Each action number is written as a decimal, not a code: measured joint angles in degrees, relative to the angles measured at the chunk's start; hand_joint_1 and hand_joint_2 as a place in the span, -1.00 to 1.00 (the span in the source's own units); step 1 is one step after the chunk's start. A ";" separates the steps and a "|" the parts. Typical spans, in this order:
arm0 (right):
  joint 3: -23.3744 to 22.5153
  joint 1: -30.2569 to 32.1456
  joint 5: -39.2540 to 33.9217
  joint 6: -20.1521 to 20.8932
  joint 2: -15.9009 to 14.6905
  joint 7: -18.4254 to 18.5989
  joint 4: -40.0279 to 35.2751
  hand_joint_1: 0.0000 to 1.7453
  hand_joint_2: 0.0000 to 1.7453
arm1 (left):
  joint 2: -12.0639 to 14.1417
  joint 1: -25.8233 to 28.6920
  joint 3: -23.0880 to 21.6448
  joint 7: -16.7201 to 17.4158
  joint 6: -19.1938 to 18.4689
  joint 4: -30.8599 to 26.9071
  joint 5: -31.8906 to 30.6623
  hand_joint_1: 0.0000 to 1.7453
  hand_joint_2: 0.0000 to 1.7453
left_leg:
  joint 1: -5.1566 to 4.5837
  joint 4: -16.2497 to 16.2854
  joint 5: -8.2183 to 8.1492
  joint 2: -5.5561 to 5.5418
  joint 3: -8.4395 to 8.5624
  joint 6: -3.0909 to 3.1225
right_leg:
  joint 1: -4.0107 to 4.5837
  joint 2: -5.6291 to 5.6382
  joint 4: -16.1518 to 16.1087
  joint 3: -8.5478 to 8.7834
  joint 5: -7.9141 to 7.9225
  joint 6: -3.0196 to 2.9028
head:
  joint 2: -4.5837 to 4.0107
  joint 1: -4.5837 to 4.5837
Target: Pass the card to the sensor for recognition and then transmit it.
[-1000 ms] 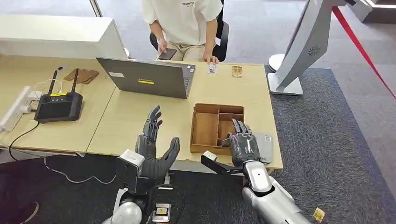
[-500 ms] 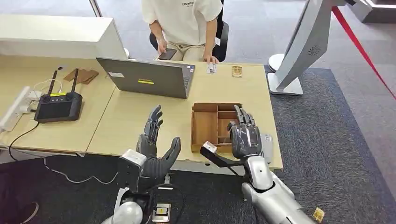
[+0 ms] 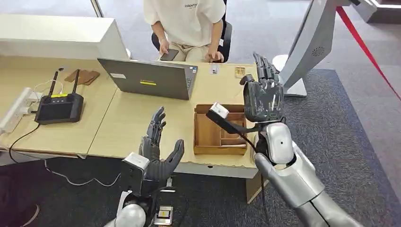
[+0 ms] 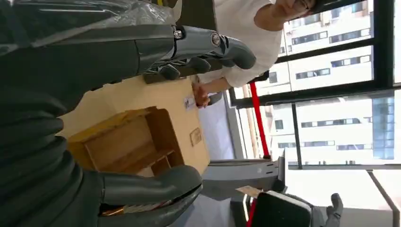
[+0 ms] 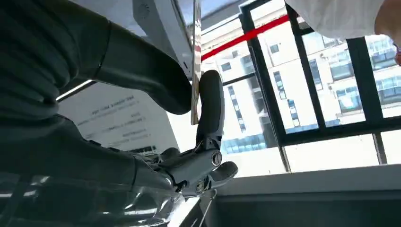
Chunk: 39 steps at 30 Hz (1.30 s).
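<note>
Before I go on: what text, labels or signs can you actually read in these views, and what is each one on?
"ESSENTIA...": partly legible print across the chest of the person's white T-shirt; the rest is too small.
Yellow label on the laptop lid: too small to read.
Yellow strip on the black controller: unreadable.
Dark lines of print on the white panel behind the right hand: blurred, unreadable.
Small cards at the table's far edge: print too small.

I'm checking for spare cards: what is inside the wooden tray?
The wooden tray shows bare wood compartments with dividers; no cards visible. Its right part is covered by the right robot hand and wrist, so that stays unknown.
</note>
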 joint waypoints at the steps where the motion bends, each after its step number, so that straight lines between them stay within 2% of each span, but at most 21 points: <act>1: -0.20 -0.44 0.11 0.37 -0.06 0.00 -0.50 1.00 1.00 | -0.02 -0.11 0.00 0.00 0.00 0.04 0.20 -1.00 1.00 | 0.00 0.00 0.00 0.00 0.00 0.00 | 0.00 0.00 0.00 0.00 0.00 0.00 | 0.00 -0.02; 20: -0.98 -2.62 0.26 1.71 -0.92 0.00 -3.63 1.00 1.00 | -0.44 -0.83 -0.09 -0.26 0.00 0.57 0.79 -1.00 1.00 | 0.00 0.00 0.00 -0.01 -0.01 0.00 | 0.00 0.00 0.00 0.00 0.00 0.00 | 0.00 0.00; 24: -0.70 -4.66 -0.20 5.65 -0.87 0.00 -2.84 1.00 1.00 | -0.50 -1.66 -0.70 -1.60 0.00 1.05 3.41 -1.00 1.00 | 0.00 0.00 0.00 -0.01 -0.03 0.00 | 0.00 0.00 0.00 0.00 0.00 0.00 | 0.00 0.00; 27: -0.33 -8.37 -5.04 9.79 0.11 -1.68 1.02 1.00 1.00 | -0.55 -3.11 -2.01 -3.43 0.00 1.79 6.57 -1.00 1.00 | 0.01 -0.01 0.02 -0.02 -0.03 0.00 | 0.00 0.00 0.01 0.00 0.02 0.02 | 0.00 -0.02; 29: 0.00 -11.35 -8.70 11.06 1.37 -3.21 5.54 1.00 1.00 | -0.74 -4.60 -3.26 -4.43 0.00 2.58 8.83 -1.00 1.00 | 0.01 0.00 0.05 -0.03 -0.03 0.01 | 0.00 0.00 0.02 0.00 0.04 0.03 | 0.00 -0.02; 32: 0.46 -14.70 -9.64 12.64 3.28 -4.18 11.31 1.00 1.00 | -1.16 -6.70 -4.86 -5.55 0.00 3.83 11.81 -1.00 1.00 | 0.01 0.00 0.05 -0.06 -0.06 0.01 | 0.00 -0.02 0.03 0.00 0.04 0.03 | 0.00 -0.02; 35: 1.47 -17.59 -9.05 14.43 5.71 -3.65 17.49 1.00 1.00 | -1.49 -8.91 -6.60 -6.67 0.00 5.01 14.01 -1.00 1.00 | 0.01 0.00 0.05 -0.05 -0.05 0.00 | 0.00 -0.02 0.04 -0.01 0.04 0.03 | 0.00 0.00; 39: 2.79 -19.68 -9.05 14.89 8.63 -2.08 23.99 1.00 1.00 | -1.77 -10.21 -7.89 -7.28 0.00 5.99 14.75 -1.00 1.00 | 0.01 0.00 0.05 -0.06 -0.10 0.00 | 0.01 -0.05 0.03 -0.04 0.03 0.04 | 0.00 -0.02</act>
